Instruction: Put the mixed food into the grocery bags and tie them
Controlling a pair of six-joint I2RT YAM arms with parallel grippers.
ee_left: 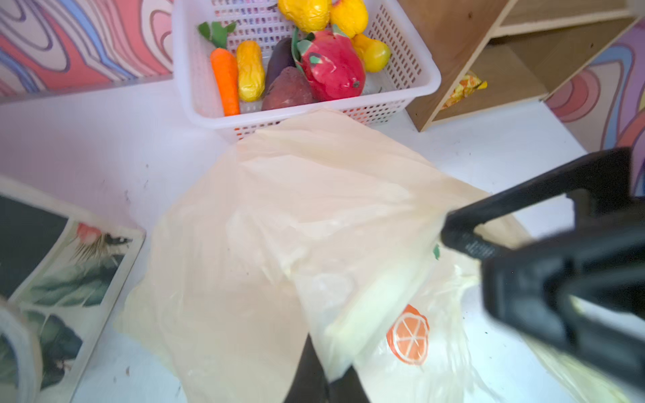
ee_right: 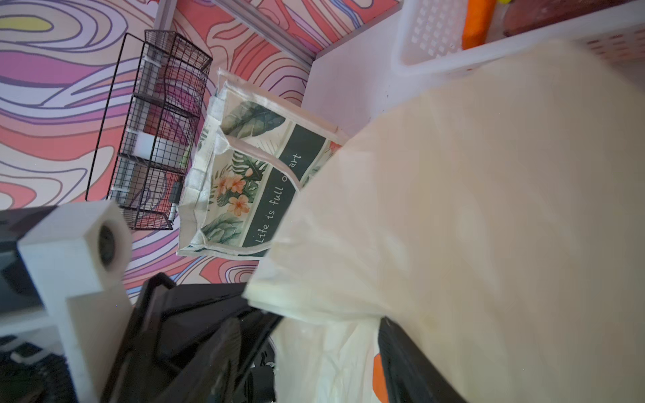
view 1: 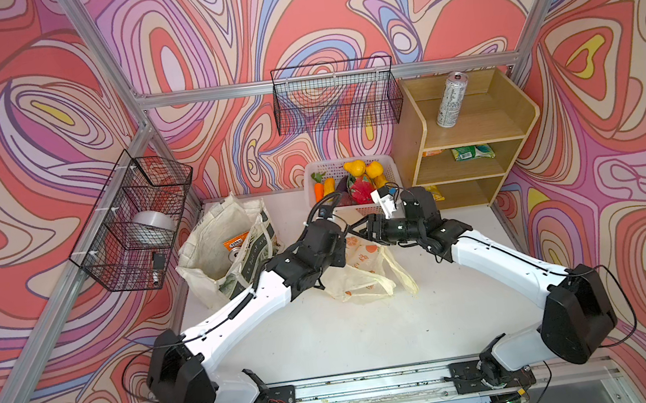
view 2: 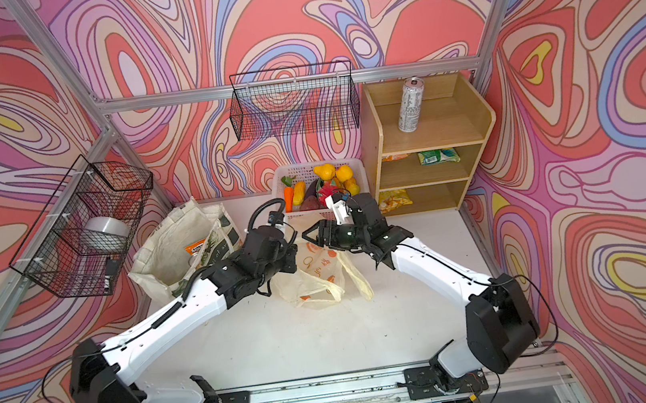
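The pale-yellow plastic grocery bag [view 1: 364,277] [view 2: 318,282] with orange print lies mid-table between both arms. My left gripper [ee_left: 328,377] is shut on a fold of its film [ee_left: 279,226]. My right gripper [ee_right: 328,349] [view 2: 308,235] is open, its jaws either side of the bag's film [ee_right: 471,209]. The canvas tote [view 1: 217,240] [ee_right: 244,174] stands open at the left with an orange packet [view 1: 236,242] inside. Toy fruits and vegetables [view 1: 355,169] [ee_left: 328,66] fill the white basket [ee_left: 419,69]. A silver can [view 1: 452,99] stands on the shelf top.
The wooden shelf unit [view 1: 508,121] at the back right holds a green packet [view 1: 472,152] and a yellow packet [view 2: 394,200]. Black wire baskets hang on the left wall [view 1: 110,253] and the back wall [view 1: 335,96]; the left one holds a tape roll [view 1: 152,225].
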